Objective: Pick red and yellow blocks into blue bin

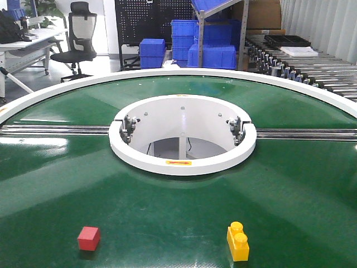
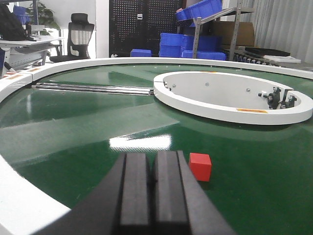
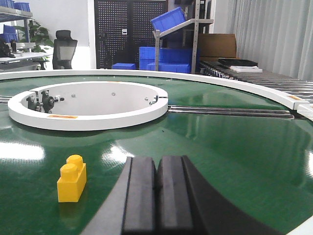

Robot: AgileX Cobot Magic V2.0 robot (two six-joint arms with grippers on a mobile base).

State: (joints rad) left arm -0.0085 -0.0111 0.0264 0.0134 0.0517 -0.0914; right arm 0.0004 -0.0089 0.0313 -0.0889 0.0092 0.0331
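The red cube (image 1: pixel 88 238) sits on the green desk (image 1: pixel 167 212) close to its near edge, on the left side. The yellow studded brick (image 1: pixel 238 241) stands upright close to the same edge on the right, well apart from the cube. The left claw (image 2: pixel 151 169) has its pads pressed together, holding nothing; the cube lies just ahead and to its right, not touching. The right claw (image 3: pixel 157 169) is likewise closed and empty, with the brick ahead to its left, apart.
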